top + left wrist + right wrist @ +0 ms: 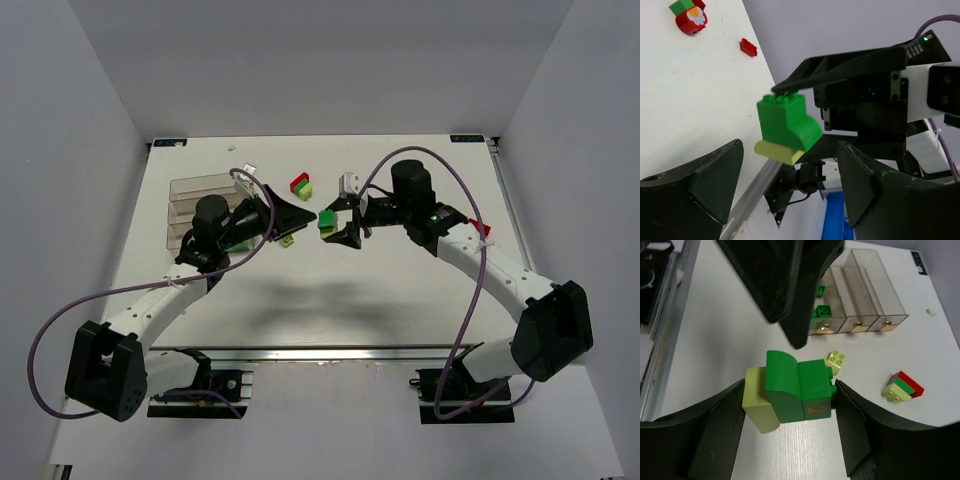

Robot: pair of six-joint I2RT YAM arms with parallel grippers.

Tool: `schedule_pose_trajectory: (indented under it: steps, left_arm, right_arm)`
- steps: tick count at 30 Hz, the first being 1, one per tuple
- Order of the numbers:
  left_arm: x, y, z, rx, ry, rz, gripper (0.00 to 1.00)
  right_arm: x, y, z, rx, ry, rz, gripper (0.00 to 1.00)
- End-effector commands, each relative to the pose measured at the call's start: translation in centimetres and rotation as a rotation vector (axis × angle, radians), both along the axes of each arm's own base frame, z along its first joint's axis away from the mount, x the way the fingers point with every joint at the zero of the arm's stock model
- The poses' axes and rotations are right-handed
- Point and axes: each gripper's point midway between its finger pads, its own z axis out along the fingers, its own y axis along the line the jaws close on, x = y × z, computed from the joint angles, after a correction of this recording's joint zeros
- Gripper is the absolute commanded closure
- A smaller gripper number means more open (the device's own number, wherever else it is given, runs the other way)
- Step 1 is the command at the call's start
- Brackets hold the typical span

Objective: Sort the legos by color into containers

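Note:
A stack of legos [790, 390], made of a lime piece, a curved green piece and a green brick marked 2, hangs above the table. My right gripper [790, 385] is shut on its two ends. In the top view the stack [326, 222] sits mid-table between both arms. My left gripper [790, 150] is open, its fingers apart on either side just short of the stack [787, 122] and not touching it. The clear compartment tray [195, 200] lies at the left rear; one compartment [860, 295] row holds green bricks [822, 311].
A loose lime brick [836, 360] lies near the tray. A red, lime and green cluster [301, 185] and a white piece [349, 182] sit further back. A small red brick [748, 47] lies beside the right arm. A red round piece with a flower face [691, 19] lies beyond it.

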Motion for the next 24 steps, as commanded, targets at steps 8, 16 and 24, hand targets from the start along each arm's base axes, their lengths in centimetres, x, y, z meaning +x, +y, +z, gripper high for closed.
schedule_pose_trajectory:
  steps: [8,16,24]
  left_arm:
    - [0.1,0.2,0.1,0.077,-0.026,0.008,0.15]
    - [1.2,0.0,-1.2,0.201,0.007,0.032,0.15]
    - [1.3,-0.4,-4.7,0.435,0.062,0.058,0.17]
  right_arm:
    - [2.4,0.6,0.6,-0.076,-0.156,-0.110,0.84]
    - [2.4,1.2,-1.7,-0.236,-0.246,-0.111,0.84]
    - [3.6,1.7,-1.6,-0.280,-0.250,-0.134,0.84]
